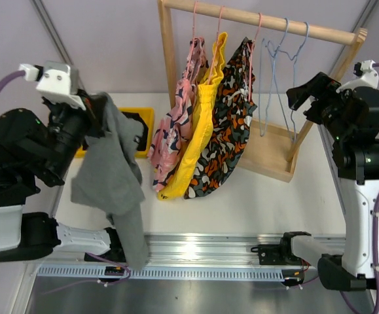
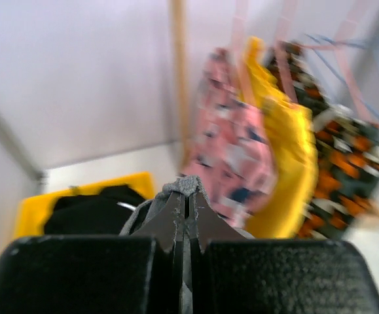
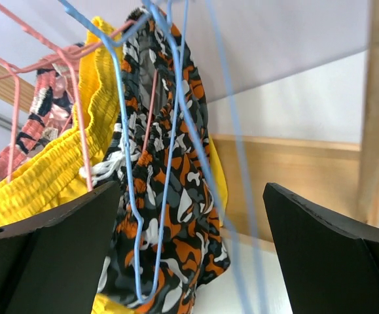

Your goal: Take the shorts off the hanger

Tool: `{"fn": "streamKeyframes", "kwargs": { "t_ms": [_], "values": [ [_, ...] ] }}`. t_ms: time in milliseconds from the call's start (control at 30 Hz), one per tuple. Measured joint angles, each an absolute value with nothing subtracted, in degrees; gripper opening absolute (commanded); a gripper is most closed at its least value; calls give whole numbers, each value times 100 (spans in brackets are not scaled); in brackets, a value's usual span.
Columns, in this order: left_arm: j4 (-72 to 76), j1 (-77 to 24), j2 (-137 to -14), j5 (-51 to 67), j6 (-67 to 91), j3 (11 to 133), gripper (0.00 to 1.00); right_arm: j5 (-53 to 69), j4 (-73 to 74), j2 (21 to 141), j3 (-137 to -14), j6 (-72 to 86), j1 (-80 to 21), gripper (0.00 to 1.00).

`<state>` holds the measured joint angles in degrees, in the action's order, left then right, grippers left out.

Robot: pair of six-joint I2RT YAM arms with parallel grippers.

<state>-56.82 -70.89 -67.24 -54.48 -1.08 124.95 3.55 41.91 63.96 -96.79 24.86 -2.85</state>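
Note:
My left gripper (image 1: 97, 104) is shut on the grey shorts (image 1: 114, 180), which hang from it at the left, away from the rack; the grey fabric shows pinched between its fingers (image 2: 188, 196). Pink shark-print shorts (image 1: 176, 121), yellow shorts (image 1: 199, 134) and orange camouflage shorts (image 1: 225, 131) hang on pink hangers from the wooden rail (image 1: 261, 19). Two empty blue hangers (image 1: 284, 72) hang to their right. Black shorts (image 2: 88, 212) lie in the yellow bin (image 1: 140, 121). My right gripper (image 1: 304, 98) is open and empty beside the blue hangers (image 3: 169, 131).
The wooden rack's base (image 1: 268, 154) and right post (image 1: 323, 91) stand at the back right. A metal rail (image 1: 209, 258) runs along the near table edge. A white wall rises behind the rack.

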Motion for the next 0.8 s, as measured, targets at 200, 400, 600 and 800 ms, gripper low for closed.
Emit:
{"fn": "streamKeyframes", "kwargs": {
  "t_ms": [200,400,600,800],
  "values": [
    [-5365,-4978,-7124,-4635,-655,13065,0,283,4285,5970,-9631,2427,-274,99],
    [-5116,-2777,-8281,-3592,-604,13902,0,294,4311,5699,-9448,2410,-274,99],
    [-4635,-1358,-9334,-2853,-537,14215,0,519,4342,5487,-9056,2412,-272,99],
    [-3841,-248,-9692,-2373,-38,12982,0,668,4353,5157,-8453,2438,-272,99]
  ]
}}
